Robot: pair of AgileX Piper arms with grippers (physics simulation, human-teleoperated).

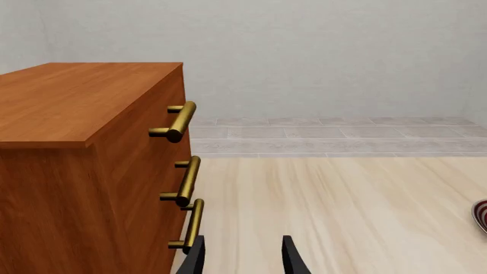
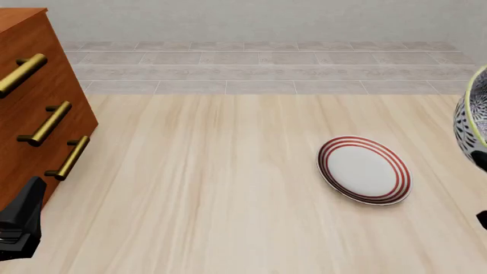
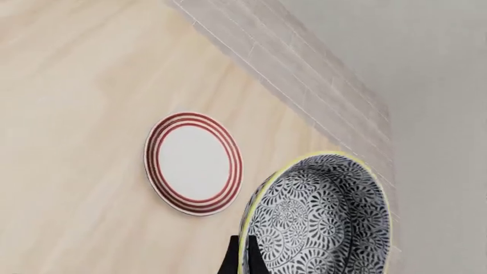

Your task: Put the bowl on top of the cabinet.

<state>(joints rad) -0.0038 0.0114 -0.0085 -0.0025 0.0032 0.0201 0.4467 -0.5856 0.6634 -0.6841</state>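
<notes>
Bare simulated room: pale wood tabletop (image 2: 228,188), grey tiled strip (image 2: 259,65), plain grey wall (image 2: 259,17) at far side.

Front view: fixed, high, behind the arms, facing forward and down over the table (image 2: 228,188); cabinet (image 2: 31,103) cut at the left edge, plate (image 2: 364,170) centre-right, bowl (image 2: 473,117) cut at the right edge.

Left wrist view: low, close beside the cabinet (image 1: 68,171), facing along the tabletop toward the back wall (image 1: 320,51).

Right wrist view: raised, tilted, close over the bowl (image 3: 316,220), facing down at the plate (image 3: 193,162). Plate and bowl shared with front view; cabinet shared between front and left wrist.
</notes>
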